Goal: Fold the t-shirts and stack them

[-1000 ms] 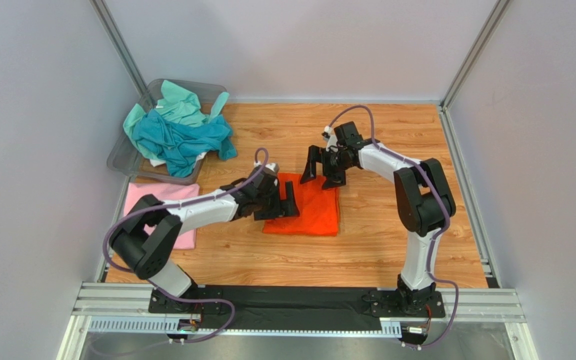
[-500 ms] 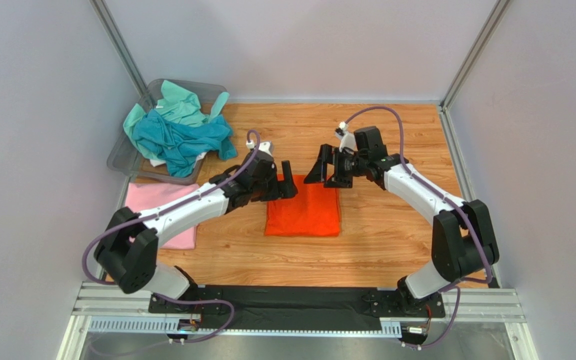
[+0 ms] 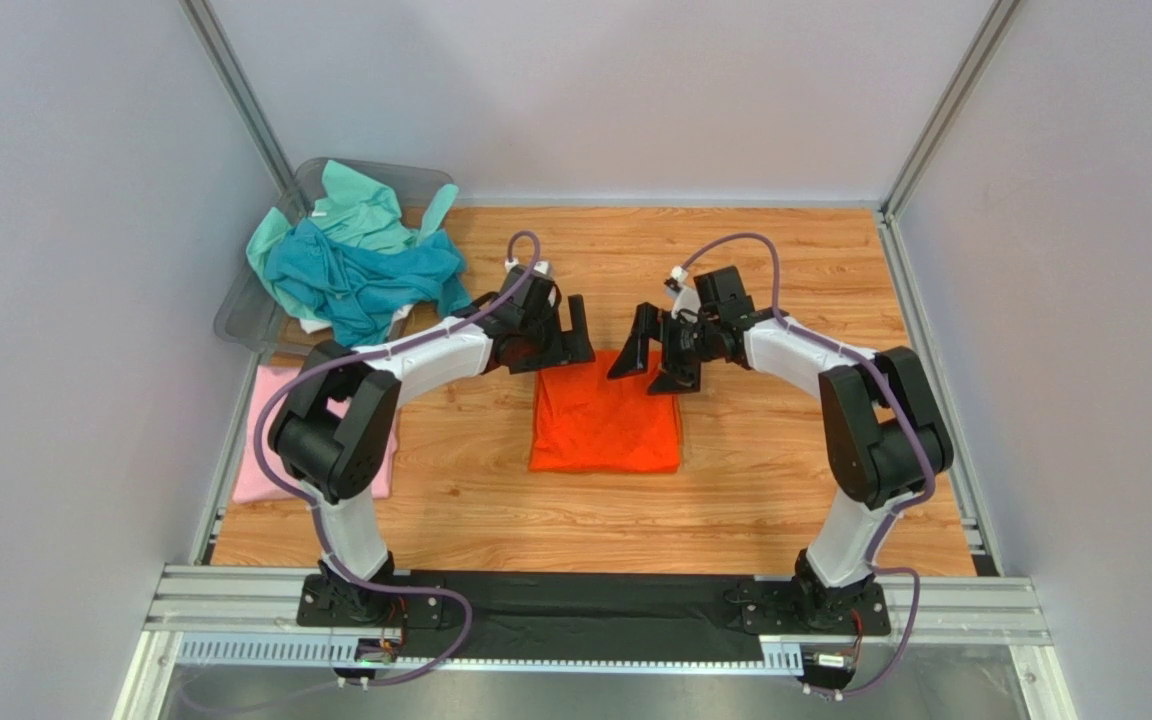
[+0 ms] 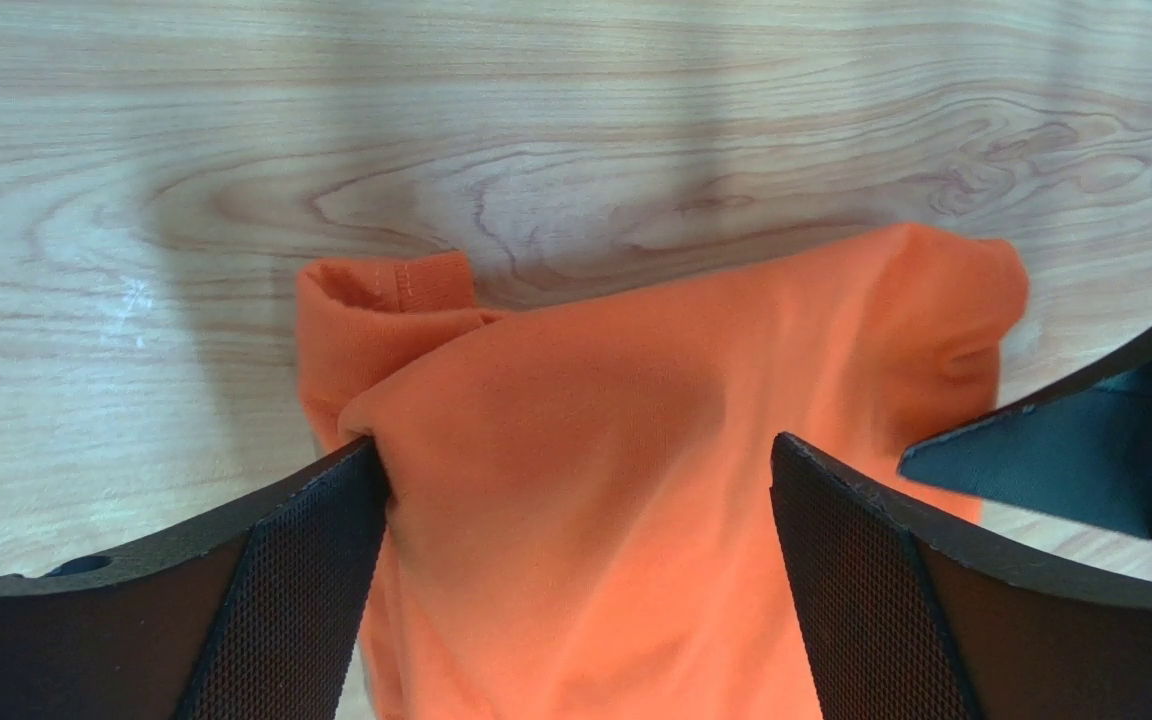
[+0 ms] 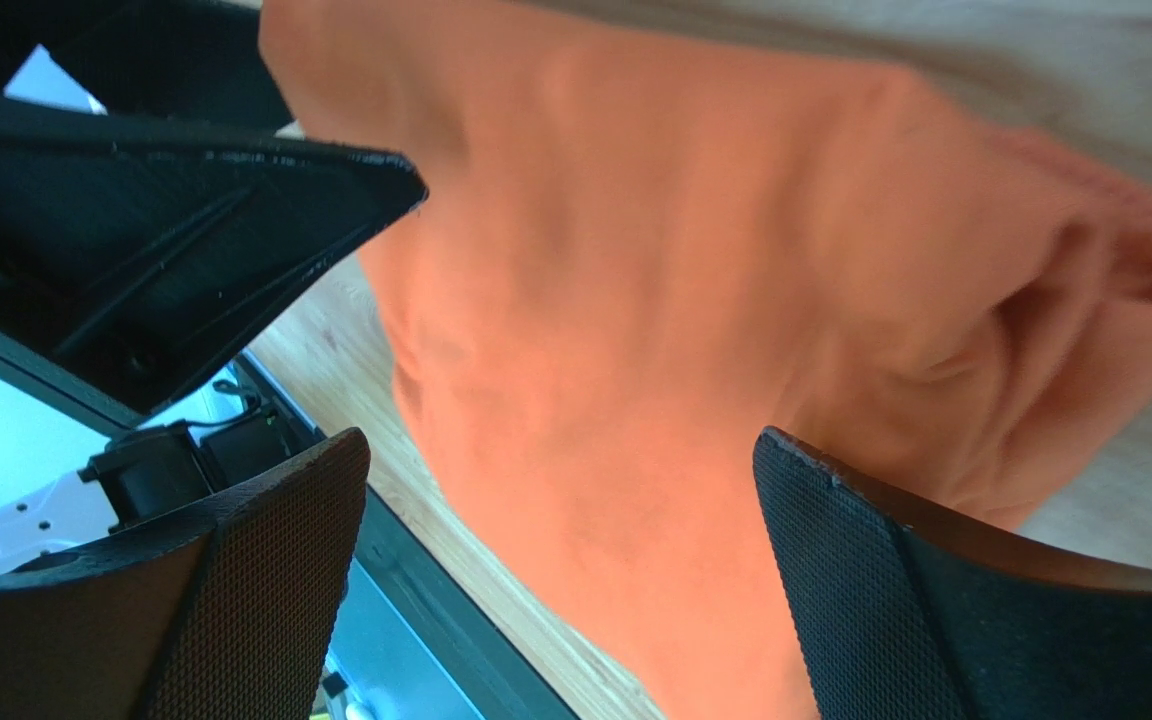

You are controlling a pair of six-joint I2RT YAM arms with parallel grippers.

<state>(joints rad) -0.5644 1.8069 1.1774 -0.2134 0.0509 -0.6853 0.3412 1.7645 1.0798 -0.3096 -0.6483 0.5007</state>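
Note:
The orange t-shirt (image 3: 606,423) lies folded into a rectangle in the middle of the table; it also shows in the left wrist view (image 4: 612,480) and the right wrist view (image 5: 717,345). My left gripper (image 3: 560,333) is open over its far left corner. My right gripper (image 3: 654,354) is open over its far right corner. Both sets of jaws stand wide with cloth between them but do not pinch it. The pink t-shirt (image 3: 259,450) lies flat at the left edge, partly hidden by my left arm. Teal (image 3: 357,282) and mint green (image 3: 357,203) shirts are heaped in the bin.
The grey plastic bin (image 3: 246,317) stands at the far left corner. Grey walls with metal posts close the table at the back and both sides. The black rail (image 3: 597,608) with the arm bases runs along the near edge.
The left gripper has moved to the far edge of the orange shirt. The left arm has swung back from the shirt's left side; the shirt lies flat and unmoved.

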